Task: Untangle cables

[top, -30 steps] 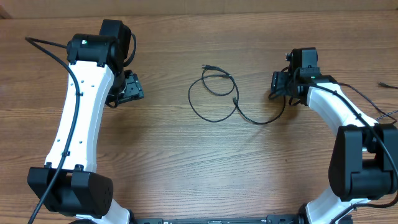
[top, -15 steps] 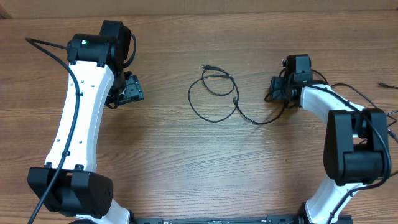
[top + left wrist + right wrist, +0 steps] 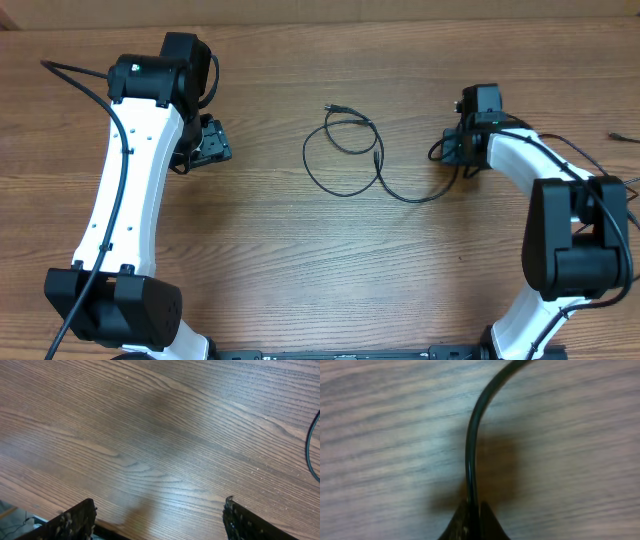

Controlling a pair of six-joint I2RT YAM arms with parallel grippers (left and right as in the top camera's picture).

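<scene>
Item: cables [image 3: 305,158], thin and black, lay in loose overlapping loops at mid-counter [image 3: 300,260], with one strand trailing off to the right.
Right tool [image 3: 472,517]: was pinched closed on that strand, low against the wood.
Left tool [image 3: 159,522]: fingers were spread wide and held nothing, over wood, well apart from the loops, on their left.
</scene>
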